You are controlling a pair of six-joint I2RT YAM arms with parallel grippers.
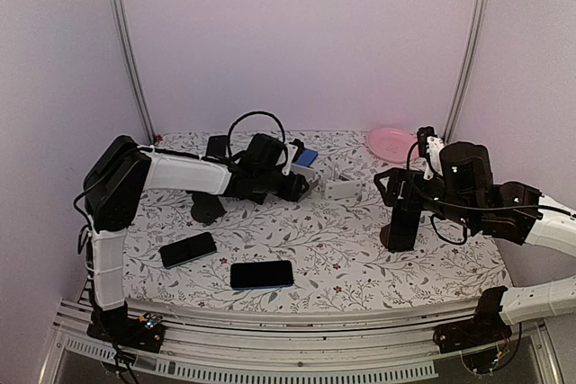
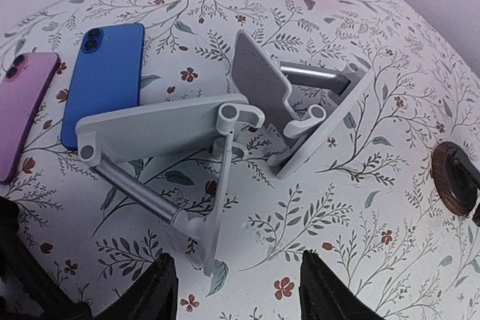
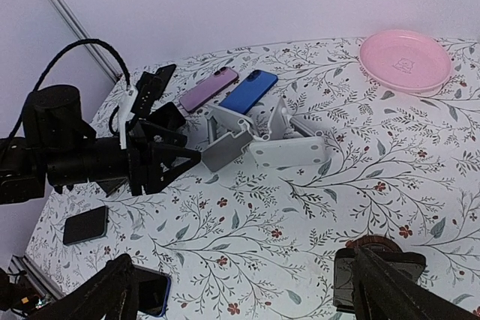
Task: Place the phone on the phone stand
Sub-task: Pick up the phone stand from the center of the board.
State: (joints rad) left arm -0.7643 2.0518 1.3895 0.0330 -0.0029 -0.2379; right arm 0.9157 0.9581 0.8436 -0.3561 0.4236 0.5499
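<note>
Two white-grey phone stands lie tipped over together at mid-back, one with its arm folded out, the other just right of it; they also show in the top view and the right wrist view. A blue phone and a purple phone lie flat behind them. Two black phones lie near the front edge. My left gripper is half open and empty, just short of the nearer stand. My right gripper is open, with a dark phone well below and off to its left.
A pink plate sits at the back right. A round brown base stands under my right gripper, also seen in the left wrist view. A dark round object sits under the left arm. The floral cloth covers the table.
</note>
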